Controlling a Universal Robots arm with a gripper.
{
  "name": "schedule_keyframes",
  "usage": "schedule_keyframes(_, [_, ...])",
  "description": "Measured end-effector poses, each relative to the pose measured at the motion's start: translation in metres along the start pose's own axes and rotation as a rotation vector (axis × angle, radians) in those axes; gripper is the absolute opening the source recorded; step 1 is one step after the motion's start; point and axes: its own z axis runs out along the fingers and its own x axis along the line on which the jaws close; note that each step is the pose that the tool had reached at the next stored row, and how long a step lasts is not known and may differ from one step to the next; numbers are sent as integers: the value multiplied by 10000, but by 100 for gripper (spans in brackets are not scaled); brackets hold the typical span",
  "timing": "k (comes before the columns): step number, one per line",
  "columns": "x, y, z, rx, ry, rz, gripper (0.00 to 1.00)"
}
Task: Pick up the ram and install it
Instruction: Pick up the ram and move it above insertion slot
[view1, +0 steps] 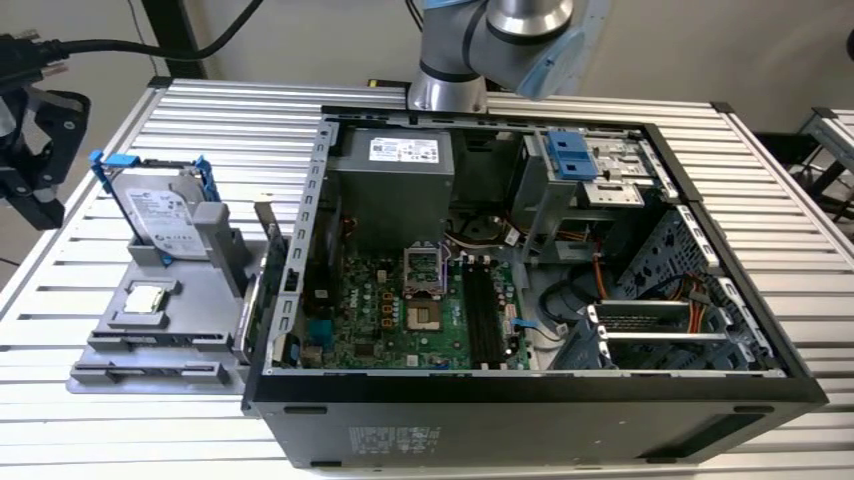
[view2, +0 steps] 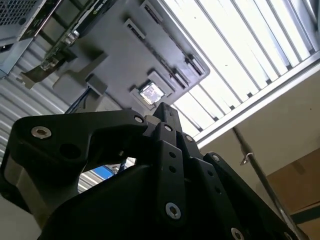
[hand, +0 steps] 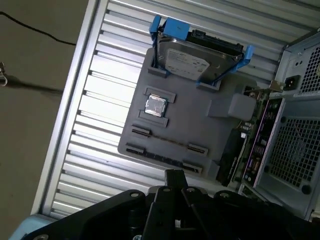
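Observation:
My gripper (hand: 175, 176) shows in both wrist views, its black fingers closed together to a narrow tip (view2: 167, 114) with nothing between them. It hangs high above the grey parts tray (hand: 200, 125), which lies at the exterior view's left (view1: 187, 325) beside the open computer case (view1: 534, 385). The ram is hidden from me. The tray's long narrow holders (hand: 165, 142) carry no green board that I can make out. The dark memory slots (view1: 483, 315) on the motherboard (view1: 380, 310) are too dark to tell what sits in them.
A silver hard drive in a blue bracket (hand: 192, 60) stands at the tray's far end (view1: 160, 215). A small square silver chip (hand: 155, 106) lies mid-tray. The arm (view1: 494, 40) rises behind the case. Everything rests on a ribbed metal table (view1: 787, 200).

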Motion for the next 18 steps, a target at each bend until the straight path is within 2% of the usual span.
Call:
schedule_keyframes(2, [0, 0, 0, -2, 8, -167, 0])
schedule_keyframes(7, [0, 0, 0, -3, 11, -227, 0])
schedule_keyframes(9, [0, 0, 0, -6, 19, -387, 0])
schedule_keyframes(18, [0, 0, 0, -29, 95, -1955, 0])
